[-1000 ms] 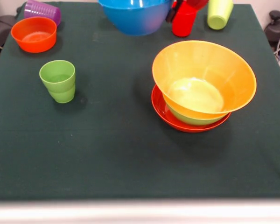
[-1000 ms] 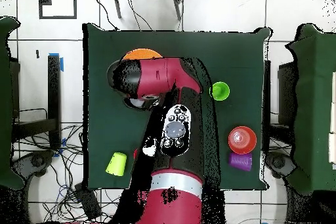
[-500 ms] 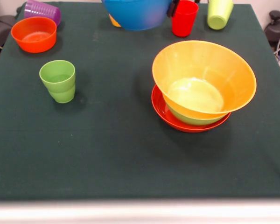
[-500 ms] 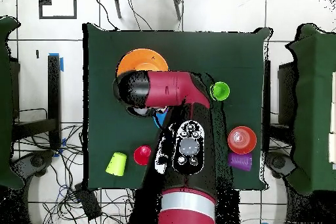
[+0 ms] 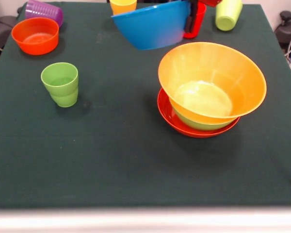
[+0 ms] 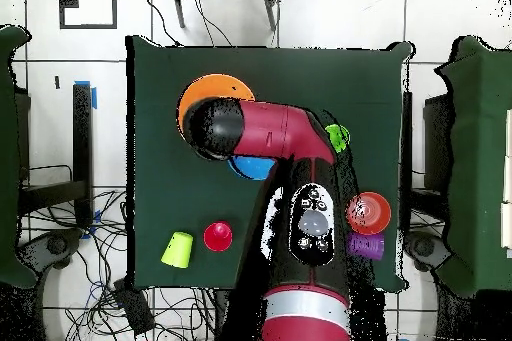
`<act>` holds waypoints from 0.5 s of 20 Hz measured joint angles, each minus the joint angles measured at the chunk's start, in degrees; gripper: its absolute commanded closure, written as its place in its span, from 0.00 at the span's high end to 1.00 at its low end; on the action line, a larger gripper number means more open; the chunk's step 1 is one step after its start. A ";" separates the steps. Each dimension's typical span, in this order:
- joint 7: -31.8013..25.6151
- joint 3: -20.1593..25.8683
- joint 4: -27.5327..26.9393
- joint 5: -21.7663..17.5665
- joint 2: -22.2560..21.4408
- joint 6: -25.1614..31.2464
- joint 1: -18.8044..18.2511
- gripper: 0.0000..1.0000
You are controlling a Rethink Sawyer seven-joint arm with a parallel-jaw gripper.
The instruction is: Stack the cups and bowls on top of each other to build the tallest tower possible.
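My gripper (image 5: 189, 18) comes in at the top edge, shut on the right rim of the blue bowl (image 5: 153, 25), which hangs tilted above the cloth. In the overhead view the arm hides the gripper and only part of the blue bowl (image 6: 250, 167) shows. The tower is the orange-yellow bowl (image 5: 211, 80) nested in a green bowl (image 5: 199, 124) on the red-orange bowl (image 5: 180, 124). A yellow cup (image 5: 122, 6) stands behind the blue bowl. The red cup (image 5: 198, 22) stands beside the gripper.
A light green cup (image 5: 228, 13) lies at the top right. Another green cup (image 5: 61, 83) stands upright at the left. The small orange bowl (image 5: 35, 35) and a purple cup (image 5: 43, 10) on its side sit at the top left.
The blue bowl has moved and tilted, nearer the tower, uncovering the yellow cup behind it. In the overhead view the arm has swung to the right.
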 measured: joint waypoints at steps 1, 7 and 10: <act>0.00 0.38 -0.01 0.66 -0.01 -0.48 -0.12 0.00; 0.00 1.99 0.00 3.33 -0.03 -0.77 -0.20 0.00; 0.00 2.68 0.00 4.24 -0.03 -0.77 -0.20 0.00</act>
